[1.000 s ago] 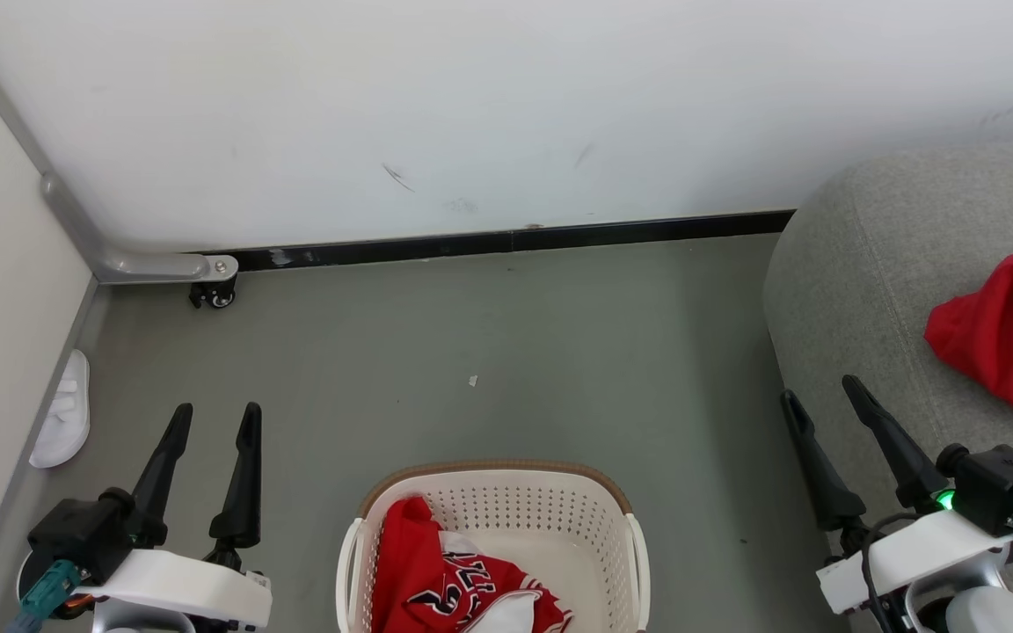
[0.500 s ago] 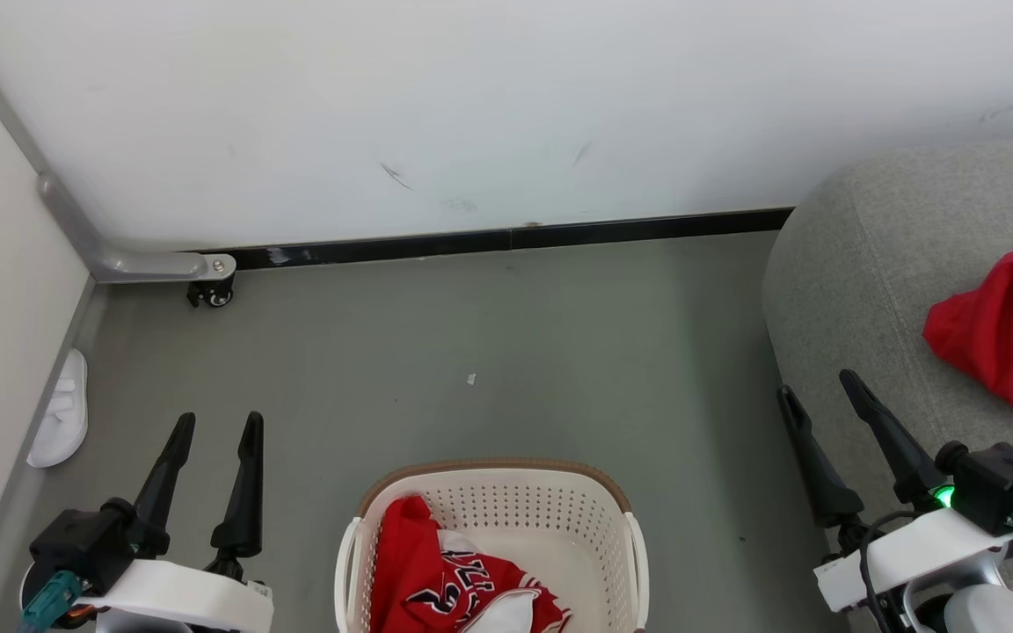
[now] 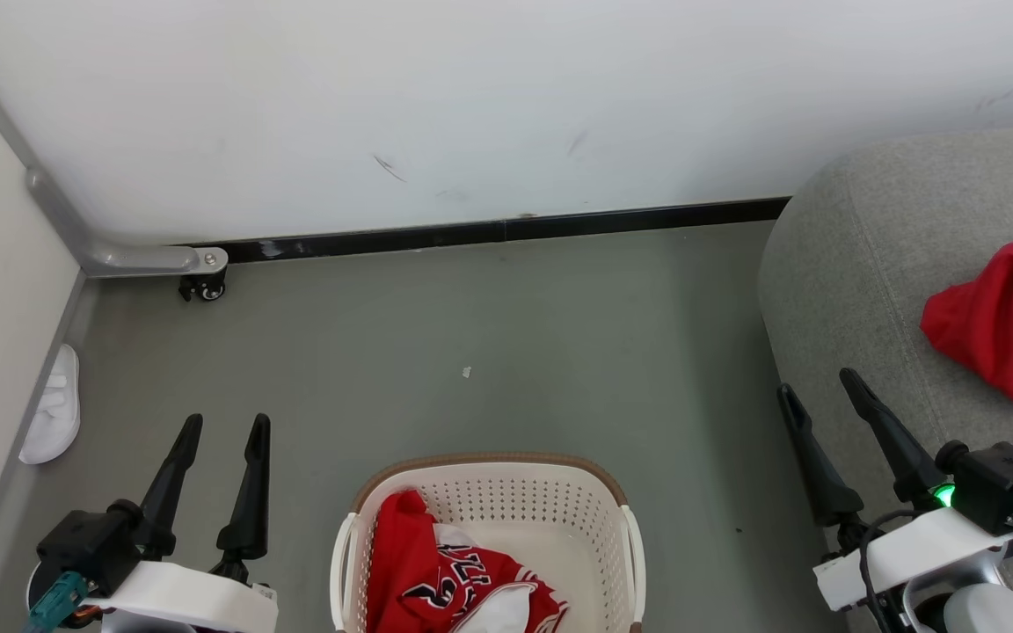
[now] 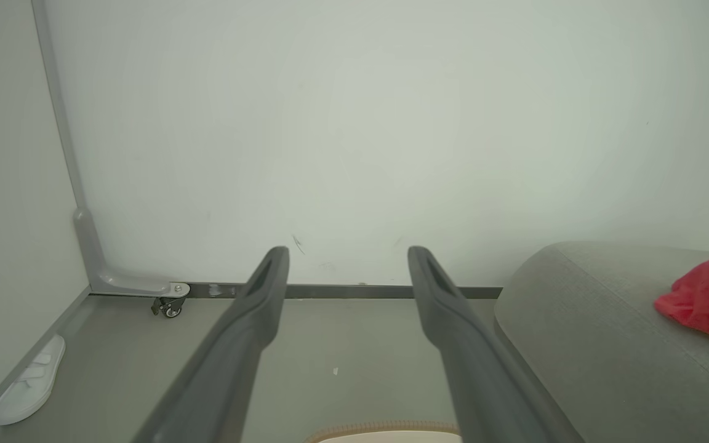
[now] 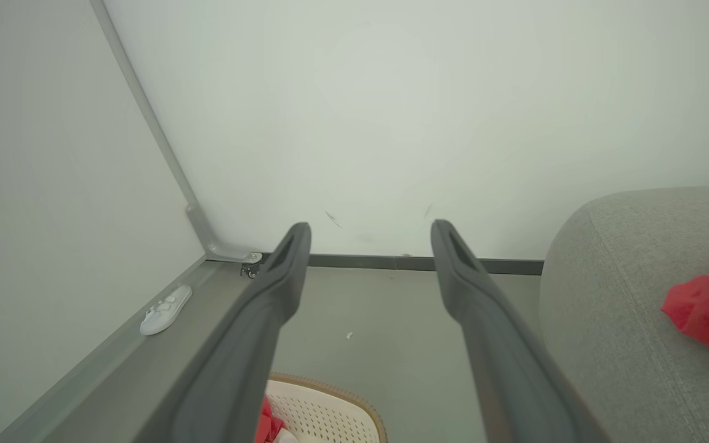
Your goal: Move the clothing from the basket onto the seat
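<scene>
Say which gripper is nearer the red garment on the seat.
Right. The right gripper hangs at the edge of the seat, beside the red garment; the left gripper is to the left of the basket.

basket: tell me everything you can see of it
The basket is cream-white plastic, a rounded rectangle with perforated walls, a brown rim and pale side handles. It stands upright on the grey floor, its near end cut off by the head view's bottom edge. A crumpled red jersey with black lettering and white trim lies inside, toward its left; the right part looks bare.
</scene>
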